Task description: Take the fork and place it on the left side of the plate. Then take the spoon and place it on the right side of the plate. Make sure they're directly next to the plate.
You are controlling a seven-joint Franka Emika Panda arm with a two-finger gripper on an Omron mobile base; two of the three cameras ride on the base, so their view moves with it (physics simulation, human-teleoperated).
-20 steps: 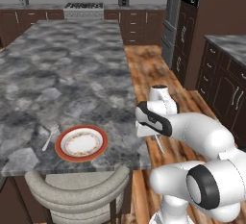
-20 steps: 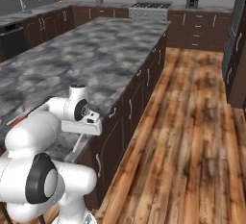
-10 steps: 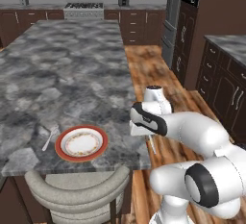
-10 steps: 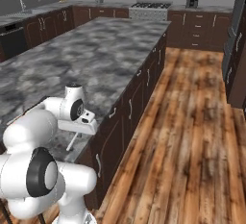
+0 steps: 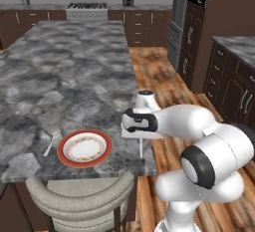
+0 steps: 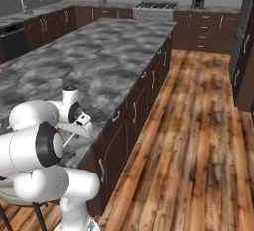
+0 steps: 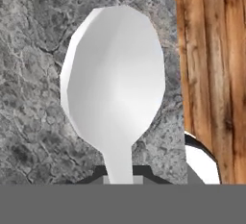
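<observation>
One spoon [image 7: 114, 95] — smooth, matte white, with an egg-shaped bowl narrowing into a thin flat handle — is clamped at the handle in the closed gripper [image 5: 141, 137], its bowl hanging over the mottled grey stone table [image 5: 64, 76] near the edge that meets the wood-plank floor [image 6: 198, 141]. In the left base view the spoon's slim shaft hangs below the hand, to the right of the plate [image 5: 84, 148] and apart from it. There is one plate, round and shallow, with a broad red-orange rim and a pale patterned centre, flat near the table's near edge. One slender whitish fork [image 5: 50, 143] lies on the stone just left of the plate. A curved grey chair back [image 5: 82, 200] sits below the table edge.
</observation>
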